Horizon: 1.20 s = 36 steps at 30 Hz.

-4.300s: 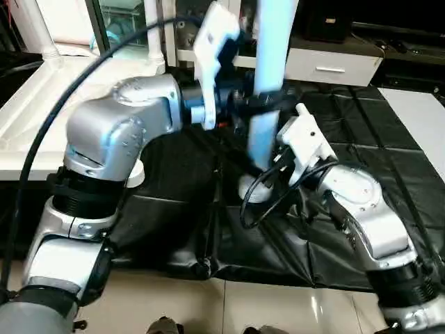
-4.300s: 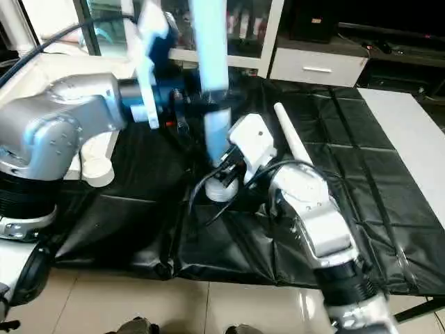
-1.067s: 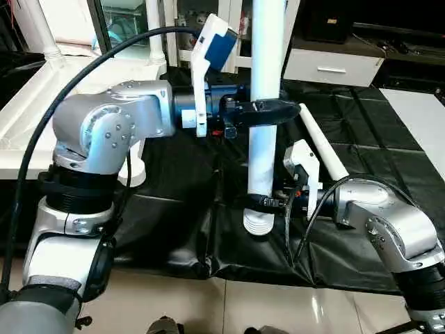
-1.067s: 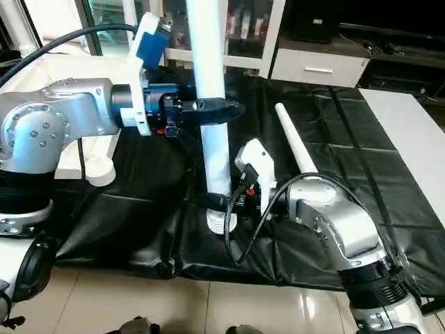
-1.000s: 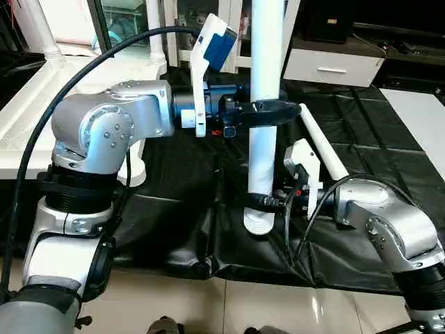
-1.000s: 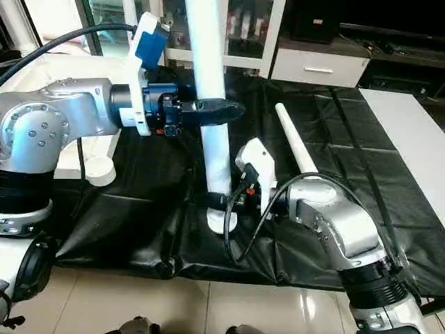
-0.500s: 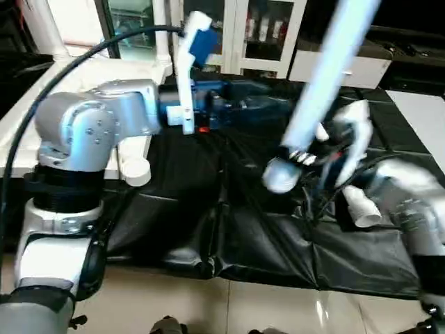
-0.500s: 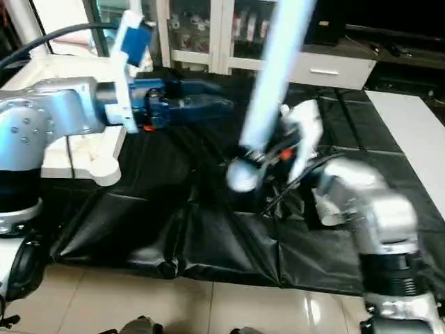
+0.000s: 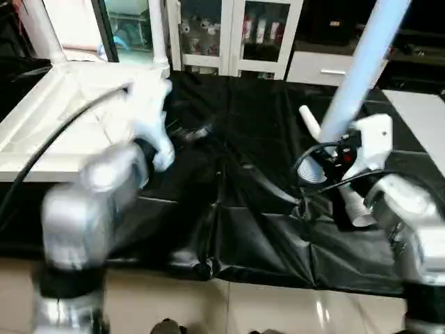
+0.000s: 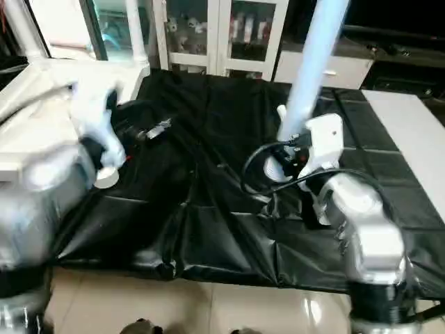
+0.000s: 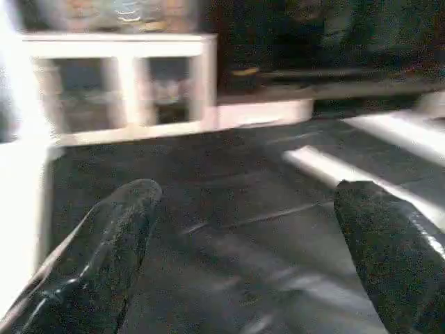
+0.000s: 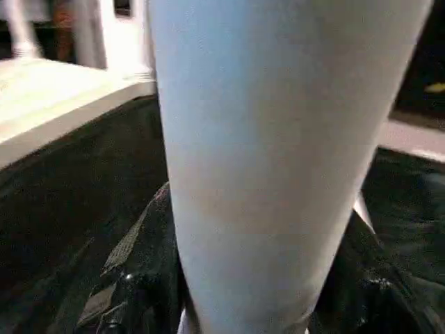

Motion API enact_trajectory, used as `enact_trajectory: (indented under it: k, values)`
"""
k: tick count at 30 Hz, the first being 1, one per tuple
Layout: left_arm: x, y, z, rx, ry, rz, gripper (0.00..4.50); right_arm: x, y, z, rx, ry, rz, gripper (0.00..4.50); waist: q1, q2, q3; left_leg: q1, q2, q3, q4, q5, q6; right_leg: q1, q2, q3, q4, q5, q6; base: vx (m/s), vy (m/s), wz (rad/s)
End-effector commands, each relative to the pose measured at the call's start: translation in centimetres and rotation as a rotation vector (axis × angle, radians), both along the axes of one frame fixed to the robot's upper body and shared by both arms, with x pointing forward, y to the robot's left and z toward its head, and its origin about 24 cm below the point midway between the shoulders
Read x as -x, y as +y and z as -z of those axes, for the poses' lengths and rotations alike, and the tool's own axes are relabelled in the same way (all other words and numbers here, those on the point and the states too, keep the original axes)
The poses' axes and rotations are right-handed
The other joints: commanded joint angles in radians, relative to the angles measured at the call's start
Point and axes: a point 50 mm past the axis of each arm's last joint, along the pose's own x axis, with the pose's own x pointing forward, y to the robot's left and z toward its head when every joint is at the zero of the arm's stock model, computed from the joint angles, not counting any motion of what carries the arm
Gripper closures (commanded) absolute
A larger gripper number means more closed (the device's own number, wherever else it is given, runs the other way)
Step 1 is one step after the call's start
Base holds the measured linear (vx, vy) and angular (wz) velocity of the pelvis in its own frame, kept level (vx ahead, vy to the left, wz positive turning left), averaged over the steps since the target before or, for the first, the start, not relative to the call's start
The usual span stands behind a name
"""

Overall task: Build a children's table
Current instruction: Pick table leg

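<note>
The children's table top (image 9: 49, 132) lies at the left, a white square with a raised rim. Two white legs (image 9: 36, 31) (image 9: 157, 35) stand upright at its far corners. My right gripper (image 9: 325, 158) is shut on a third white leg (image 9: 361, 66) near its wide lower end. This leg leans up and to the right, and in the right wrist view the leg (image 12: 264, 160) sits between the black fingers (image 12: 135, 278). A fourth leg (image 9: 357, 207) lies on the black sheet behind that arm. My left gripper (image 11: 257, 257) is open and holds nothing, over the sheet beside the table top.
The black sheet (image 9: 243, 229) covers the work table and is wrinkled near its front edge. White cabinets with glass doors (image 9: 236, 35) stand behind. A white surface (image 9: 417, 118) lies at the far right. Pale floor tiles (image 9: 229, 306) run along the front.
My left gripper has let go of the leg, opened wide and swung back to the left. My right gripper has carried the leg to the right and tilted it.
</note>
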Motion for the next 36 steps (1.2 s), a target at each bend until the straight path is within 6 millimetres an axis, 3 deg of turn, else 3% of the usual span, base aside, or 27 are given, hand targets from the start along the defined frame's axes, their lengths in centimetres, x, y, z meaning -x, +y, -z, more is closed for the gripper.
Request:
enact_trajectory:
  k: [1,4,6,8,10,12,13,14,15,16,17,18,19,20,21,22,23,24,25,26,27,28,30,31,33,34,36]
  values:
    - [0.2,0.1,0.4,-0.068,-0.064,-0.08,0.05,0.1,-0.1,-0.9,0.047,-0.058,0.045,2.63,-0.006,-0.007,-0.078,0.021,0.019,-0.006,-0.075,-0.3,-0.015,0.035,-0.059,0.027,-0.109,-0.581,0.024,0.0,0.0,0.0]
    - [0.9,0.7,3.1,-0.018,-0.056,-0.217,0.05,0.4,0.6,0.1,-0.051,-0.072,0.11,2.63,-0.02,-0.018,-0.07,0.011,0.008,0.003,-0.07,-0.335,0.013,0.035,-0.085,0.036,-0.131,-0.684,0.043,0.0,0.0,0.0]
    - [1.0,0.5,3.5,-0.077,-0.089,-0.215,0.05,0.8,1.5,1.0,-0.099,-0.048,0.08,2.63,-0.004,-0.023,-0.071,0.008,0.004,0.003,-0.051,-0.296,0.059,0.04,-0.137,0.069,-0.145,-0.782,0.043,0.0,0.0,0.0]
    - [1.0,0.3,3.7,-0.104,-0.097,-0.22,0.05,1.1,2.3,1.9,-0.107,-0.021,0.049,2.63,0.023,-0.034,-0.074,-0.01,0.013,-0.021,-0.001,-0.218,0.115,0.057,-0.229,0.132,-0.16,-0.872,0.057,-0.022,0.067,-0.02]
    - [0.9,0.5,3.8,-0.095,-0.097,-0.23,0.05,1.4,3.2,2.0,-0.115,-0.016,0.022,2.63,0.027,-0.019,-0.069,-0.009,0.022,-0.041,0.017,-0.21,0.133,0.05,-0.259,0.141,-0.173,-0.883,0.023,-0.03,0.14,0.01]
    - [0.9,0.6,3.9,-0.104,-0.103,-0.242,0.05,1.6,3.4,2.0,-0.116,-0.016,0.016,2.63,0.005,0.004,-0.062,0.013,0.025,-0.041,-0.03,-0.303,0.141,0.041,-0.193,0.088,-0.153,-0.786,-0.039,-0.029,0.178,0.01]
    - [0.9,0.8,3.9,-0.103,-0.108,-0.254,0.05,1.6,3.6,2.0,-0.116,-0.013,0.011,2.63,-0.032,0.016,-0.062,0.04,0.013,-0.019,-0.075,-0.443,0.127,0.021,-0.103,0.02,-0.11,-0.667,-0.032,-0.05,0.209,0.03]
    - [0.9,0.8,4.0,-0.096,-0.108,-0.257,0.05,1.7,3.7,2.0,-0.12,-0.008,0.009,2.63,-0.061,0.039,-0.066,0.049,0.01,0.002,-0.131,-0.567,0.102,0.01,-0.028,-0.035,-0.037,-0.471,-0.028,-0.05,0.209,0.03]
    - [0.9,0.8,4.1,-0.09,-0.109,-0.259,0.05,1.7,3.7,2.1,-0.121,-0.005,0.008,2.63,-0.072,0.036,-0.065,0.041,0.018,0.012,-0.159,-0.615,0.1,0.012,-0.007,-0.058,0.023,-0.366,-0.032,-0.066,0.21,0.1]
    - [0.8,0.8,4.1,-0.087,-0.114,-0.268,0.05,1.8,3.7,2.4,-0.127,0.004,0.008,2.63,-0.068,0.034,-0.061,0.022,0.02,0.041,-0.2,-0.671,0.088,0.022,0.01,-0.096,0.131,-0.221,-0.031,-0.073,0.174,0.11]
    - [0.8,0.8,4.3,-0.083,-0.119,-0.27,0.05,1.9,3.7,2.6,-0.134,0.013,0.009,2.63,-0.069,0.022,-0.05,0.002,0.036,0.055,-0.216,-0.728,0.069,0.048,-0.017,-0.09,0.141,-0.213,-0.026,-0.073,0.174,0.11]
    - [0.8,0.8,4.3,-0.084,-0.12,-0.271,0.05,1.9,3.7,2.7,-0.135,0.014,0.01,2.63,-0.056,0.006,-0.055,0.0,0.045,0.06,-0.211,-0.726,0.045,0.066,-0.041,-0.06,0.129,-0.266,-0.014,-0.049,0.089,0.08]
    - [0.8,0.8,4.6,-0.089,-0.123,-0.284,0.05,2.0,3.6,3.2,-0.144,0.028,0.015,2.63,-0.032,-0.065,-0.08,0.033,0.018,0.056,-0.05,-0.549,-0.033,0.021,-0.206,0.068,-0.029,-0.663,0.039,0.0,0.0,0.0]
    - [0.8,0.8,4.6,-0.09,-0.121,-0.289,0.05,2.0,3.6,3.3,-0.145,0.03,0.016,2.63,-0.02,-0.052,-0.086,-0.022,-0.066,-0.062,0.193,-0.238,0.025,0.013,-0.301,0.214,-0.155,-0.88,0.049,0.0,0.0,0.0]
    - [0.8,0.8,4.7,-0.091,-0.118,-0.295,0.05,2.0,3.5,3.4,-0.145,0.033,0.017,2.63,-0.027,-0.053,-0.089,-0.108,-0.065,-0.116,0.225,-0.206,0.024,0.106,-0.335,0.206,-0.118,-0.84,0.028,0.105,0.11,-0.22]
    - [0.8,0.8,4.8,-0.099,-0.114,-0.301,0.05,2.0,3.5,3.5,-0.145,0.035,0.012,2.63,-0.02,-0.051,-0.076,-0.112,-0.049,-0.145,0.224,-0.203,-0.028,0.108,-0.323,0.162,-0.108,-0.702,-0.045,0.012,0.213,-0.29]
    - [0.7,0.8,4.9,-0.112,-0.109,-0.311,0.05,2.0,3.5,3.6,-0.145,0.039,0.004,2.63,-0.014,-0.043,-0.072,-0.046,-0.029,-0.136,0.173,-0.254,-0.023,0.08,-0.281,0.127,-0.118,-0.567,-0.173,0.012,0.213,-0.29]
    - [0.6,0.9,4.9,-0.169,-0.124,-0.327,0.05,2.0,3.5,3.7,-0.129,0.036,0.0,2.63,-0.022,-0.015,-0.078,-0.014,-0.02,-0.124,0.056,-0.207,0.02,0.088,-0.184,0.053,-0.087,-0.506,-0.225,-0.087,0.251,0.04]
    - [0.6,1.0,4.9,-0.21,-0.137,-0.337,0.05,1.9,3.5,3.8,-0.117,0.034,-0.003,2.63,-0.038,0.001,-0.074,0.014,-0.023,-0.114,-0.007,-0.206,0.04,0.066,-0.097,0.01,-0.058,-0.476,-0.212,-0.091,0.256,0.18]
    - [0.6,1.0,4.9,-0.193,-0.131,-0.339,0.05,2.0,3.3,3.8,-0.11,0.034,0.004,2.63,-0.083,0.048,-0.09,0.041,0.034,-0.162,-0.079,-0.318,0.005,0.007,0.009,-0.003,0.086,-0.215,-0.114,-0.091,0.256,0.18]
    - [0.6,1.1,4.9,-0.163,-0.124,-0.349,0.05,2.1,3.1,3.8,-0.113,0.034,0.011,2.63,-0.075,0.061,-0.083,0.024,0.05,-0.183,-0.101,-0.478,-0.16,0.027,-0.004,0.002,0.078,-0.054,-0.073,-0.095,0.257,0.19]
    - [0.6,1.1,4.9,-0.145,-0.12,-0.35,0.05,2.2,3.1,3.8,-0.12,0.035,0.013,2.63,-0.073,0.067,-0.085,0.037,0.075,-0.199,-0.106,-0.521,-0.23,0.023,-0.007,0.003,0.073,-0.025,-0.064,-0.076,0.218,0.08]
    - [0.7,1.2,4.8,-0.117,-0.118,-0.345,0.05,2.4,2.8,3.9,-0.128,0.042,0.022,2.63,-0.07,0.072,-0.079,0.051,0.147,-0.23,-0.134,-0.522,-0.231,0.008,-0.021,0.007,0.092,-0.104,-0.024,-0.071,0.17,0.09]
    - [0.8,1.0,4.7,-0.117,-0.122,-0.327,0.05,2.6,2.6,4.0,-0.123,0.043,0.024,2.63,-0.064,0.066,-0.087,0.051,0.179,-0.246,-0.14,-0.455,-0.148,-0.009,-0.017,0.009,0.137,-0.189,0.01,-0.079,0.07,0.09]
    - [1.1,0.7,4.6,-0.11,-0.131,-0.293,0.05,2.7,2.5,4.1,-0.119,0.047,0.031,2.63,-0.049,0.071,-0.085,0.021,0.133,-0.205,-0.132,-0.433,-0.032,0.005,-0.014,0.017,0.142,-0.201,0.017,-0.088,0.051,0.08]
    - [1.4,0.5,4.7,-0.105,-0.123,-0.272,0.05,2.7,2.3,4.1,-0.124,0.044,0.036,2.63,-0.049,0.051,-0.089,0.016,0.068,-0.177,-0.129,-0.504,0.04,0.034,-0.029,0.03,0.084,-0.171,0.0,-0.096,-0.025,-0.03]
    - [1.4,0.8,4.9,-0.074,-0.118,-0.264,0.05,2.7,2.2,4.1,-0.126,0.041,0.048,2.63,-0.042,0.03,-0.089,-0.007,0.009,-0.143,-0.089,-0.5,0.024,0.057,-0.079,0.063,0.008,-0.137,-0.015,-0.095,-0.044,-0.09]
